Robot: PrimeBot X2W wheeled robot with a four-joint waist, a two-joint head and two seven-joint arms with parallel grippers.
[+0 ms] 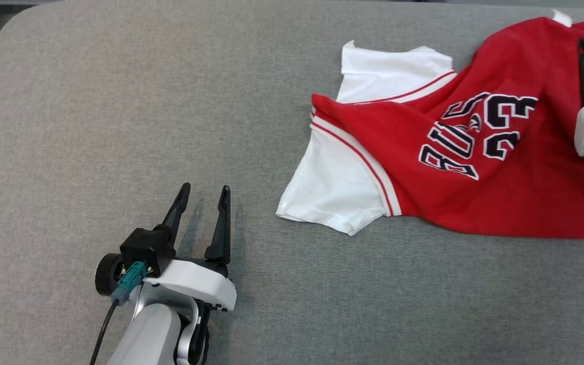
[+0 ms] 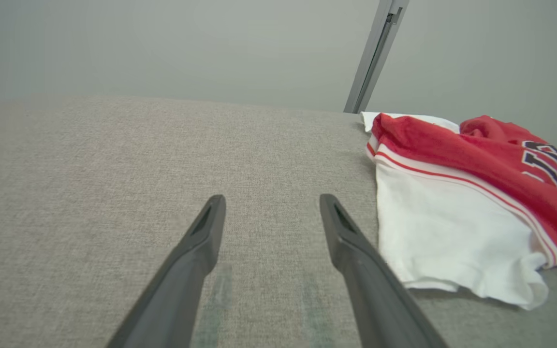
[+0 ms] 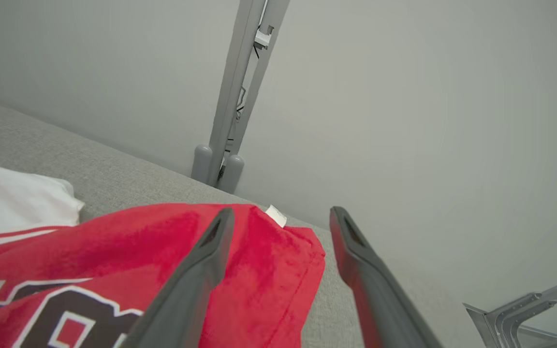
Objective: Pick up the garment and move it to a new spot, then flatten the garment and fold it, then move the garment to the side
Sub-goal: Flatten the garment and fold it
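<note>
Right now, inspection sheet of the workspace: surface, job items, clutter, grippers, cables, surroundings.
Surface: grey fabric table top, even, no stains seen.
Job's things: red and white jersey lies rumpled at the right, unfolded, one white sleeve spread toward the middle.
Clutter: nothing seen.
Grippers: left gripper open over bare fabric, apart from the jersey; right gripper open at the jersey's far red corner, not clamped on it.
Cables: black cable with teal connector at the left wrist, running down beside the forearm.
Surroundings: plain grey wall and a grey metal post behind the table.
</note>
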